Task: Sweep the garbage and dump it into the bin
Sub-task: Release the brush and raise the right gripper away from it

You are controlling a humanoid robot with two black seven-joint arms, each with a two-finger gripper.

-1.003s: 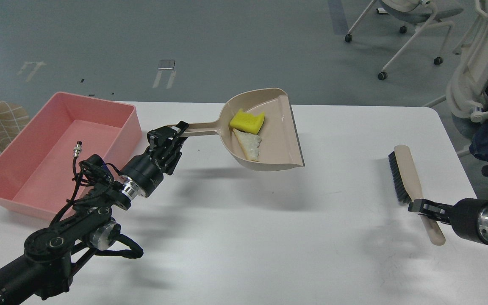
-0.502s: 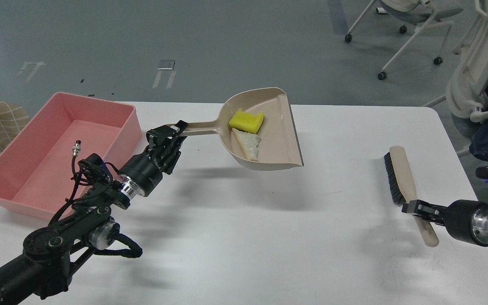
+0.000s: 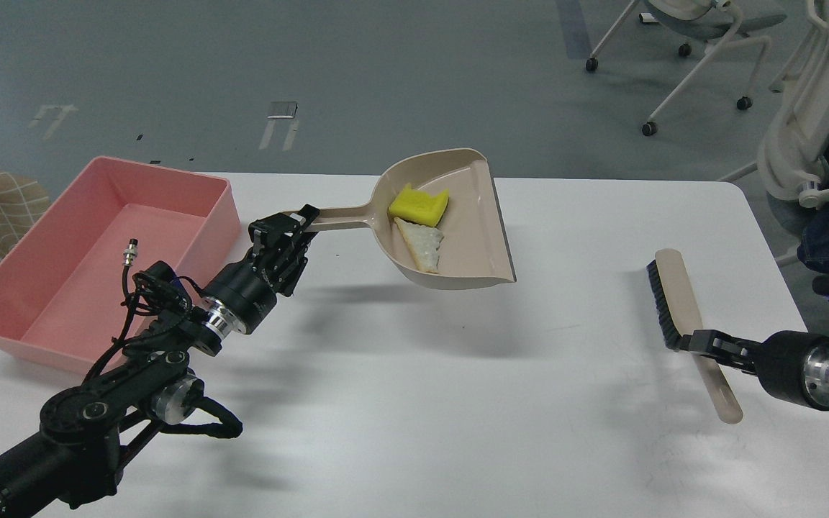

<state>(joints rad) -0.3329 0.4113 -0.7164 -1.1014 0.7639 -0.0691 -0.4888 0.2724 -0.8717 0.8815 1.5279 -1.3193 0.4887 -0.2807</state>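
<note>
Sweeping looks done: the yellow sponge chunk point(image 3: 420, 204) and off-white crusty strip point(image 3: 422, 247) are lying in the beige dustpan point(image 3: 468, 237), which the left tool point(image 3: 286, 229) is pinching by its handle above the desk point(image 3: 414, 403). Dumping remains; the pink bin point(image 3: 191, 188) is sitting empty at far left. The right tool point(image 3: 702, 341) is pinching the brush point(image 3: 673, 302).

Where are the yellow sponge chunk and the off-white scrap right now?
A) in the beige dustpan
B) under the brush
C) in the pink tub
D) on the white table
A: the yellow sponge chunk and the off-white scrap lie inside the beige dustpan, held up by its handle in the left gripper.
</note>
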